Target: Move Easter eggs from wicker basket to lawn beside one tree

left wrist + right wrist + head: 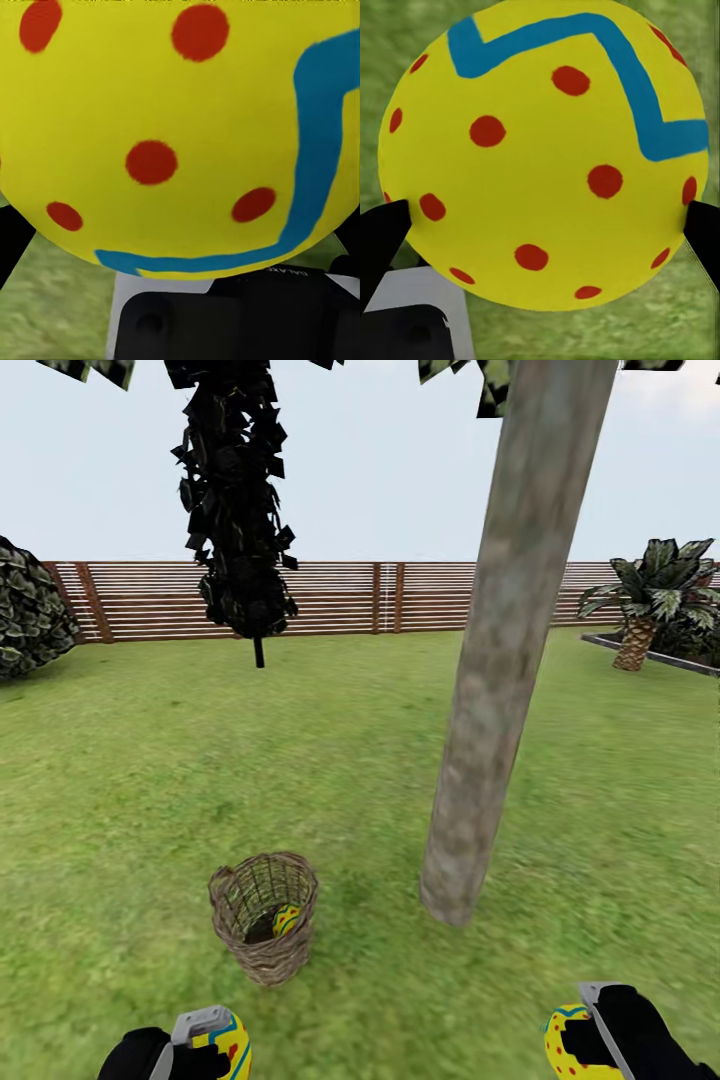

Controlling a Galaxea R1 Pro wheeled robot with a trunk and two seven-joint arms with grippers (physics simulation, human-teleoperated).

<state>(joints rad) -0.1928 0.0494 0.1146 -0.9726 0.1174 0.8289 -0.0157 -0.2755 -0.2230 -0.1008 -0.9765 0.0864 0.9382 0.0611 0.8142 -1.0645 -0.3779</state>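
Observation:
The brown wicker basket (pixel 264 916) stands on the lawn (pixel 150 780) in front of me, with one yellow Easter egg (pixel 286 919) inside it. Just to its right rises the mottled grey-brown trunk of the tree (pixel 500 660). My left gripper (pixel 205 1045) at the lower left is shut on a yellow egg (pixel 172 127) with red dots and a blue zigzag. My right gripper (pixel 590 1040) at the lower right is shut on another such egg (pixel 544 154), held above the grass.
A narrow dark cypress (pixel 235 510) stands further back on the lawn before a brown slatted fence (pixel 340 598). A bush (pixel 30 610) is at the far left and a short palm (pixel 655 600) with a raised bed at the far right.

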